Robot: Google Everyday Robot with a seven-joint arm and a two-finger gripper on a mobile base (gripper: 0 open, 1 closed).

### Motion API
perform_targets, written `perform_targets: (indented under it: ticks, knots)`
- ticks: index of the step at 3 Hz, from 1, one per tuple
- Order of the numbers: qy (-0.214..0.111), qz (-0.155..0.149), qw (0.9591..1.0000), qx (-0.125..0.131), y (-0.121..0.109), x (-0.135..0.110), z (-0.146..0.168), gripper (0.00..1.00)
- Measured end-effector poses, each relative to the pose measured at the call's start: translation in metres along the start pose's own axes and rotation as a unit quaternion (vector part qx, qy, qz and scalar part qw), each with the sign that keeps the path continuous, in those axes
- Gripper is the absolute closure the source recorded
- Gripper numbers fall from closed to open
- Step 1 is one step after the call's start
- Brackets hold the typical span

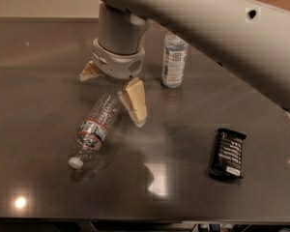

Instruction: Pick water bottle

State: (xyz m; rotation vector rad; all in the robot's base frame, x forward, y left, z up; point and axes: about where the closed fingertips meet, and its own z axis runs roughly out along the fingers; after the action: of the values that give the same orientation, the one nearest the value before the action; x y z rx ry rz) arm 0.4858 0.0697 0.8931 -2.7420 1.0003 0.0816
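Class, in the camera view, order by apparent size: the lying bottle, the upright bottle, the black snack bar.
1. Water bottle, with the open gripper over its base end.
2-3. Upright bottle and snack bar look alike; the bottle stands farther back, top hidden by the arm, so unranked.

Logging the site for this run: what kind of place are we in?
Probably an office kitchenette or break area: a dark glossy countertop holding a lying water bottle, an upright bottle and a snack bar. The pincer hangs open at the water bottle's base end.

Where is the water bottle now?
In the camera view the water bottle lies on its side left of centre on the table, its base beside the gripper.
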Motion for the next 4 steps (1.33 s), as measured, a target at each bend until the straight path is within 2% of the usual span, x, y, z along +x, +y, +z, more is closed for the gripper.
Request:
perform_targets:
  ticks: [1, 2, 3, 4]
  knots:
    - [0.013, -0.065, 0.9972, -0.037, -0.001, -0.007, 0.03, 0.0]
    - [0.026, -0.107, 0.9916, -0.067, 0.001, -0.009, 0.051, 0.0]
    - [0.033, -0.14, 0.9854, -0.091, 0.003, -0.012, 0.059, 0.18]
    - [0.03, -0.158, 0.9819, -0.1, 0.004, -0.015, 0.051, 0.42]
